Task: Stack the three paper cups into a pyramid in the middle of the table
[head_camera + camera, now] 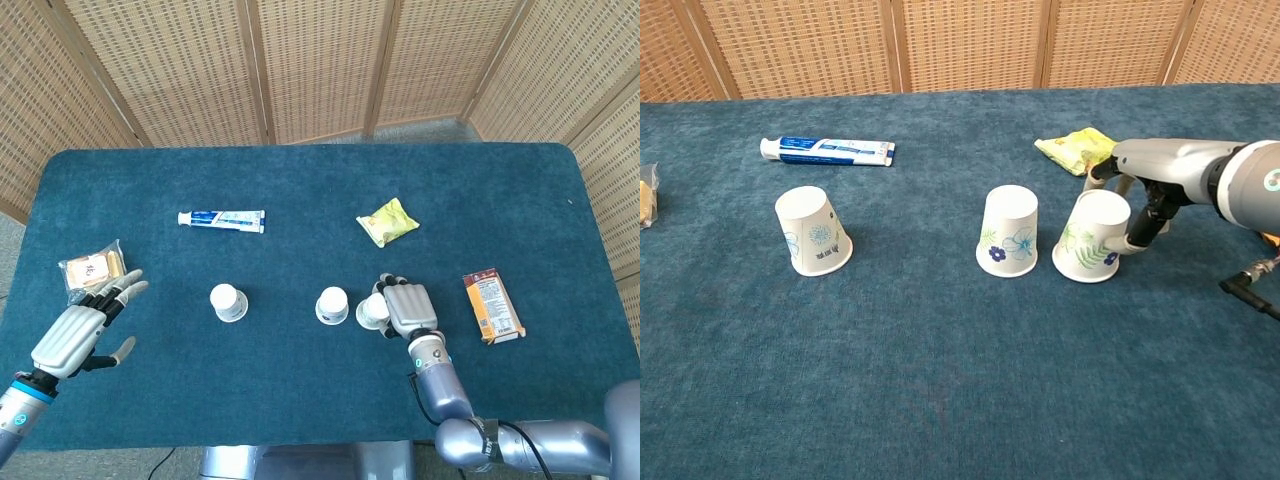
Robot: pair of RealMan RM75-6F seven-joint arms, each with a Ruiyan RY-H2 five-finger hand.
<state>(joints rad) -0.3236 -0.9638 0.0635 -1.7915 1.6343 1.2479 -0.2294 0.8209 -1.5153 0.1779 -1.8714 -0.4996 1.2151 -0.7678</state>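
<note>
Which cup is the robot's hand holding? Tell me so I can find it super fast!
Look at the blue table and find the three upside-down paper cups in a row. Go to the end nearest the yellow snack packet, where the right hand reaches in. The cup it grips has green leaves printed on it and stands straight, while the middle cup shows blue flowers.
</note>
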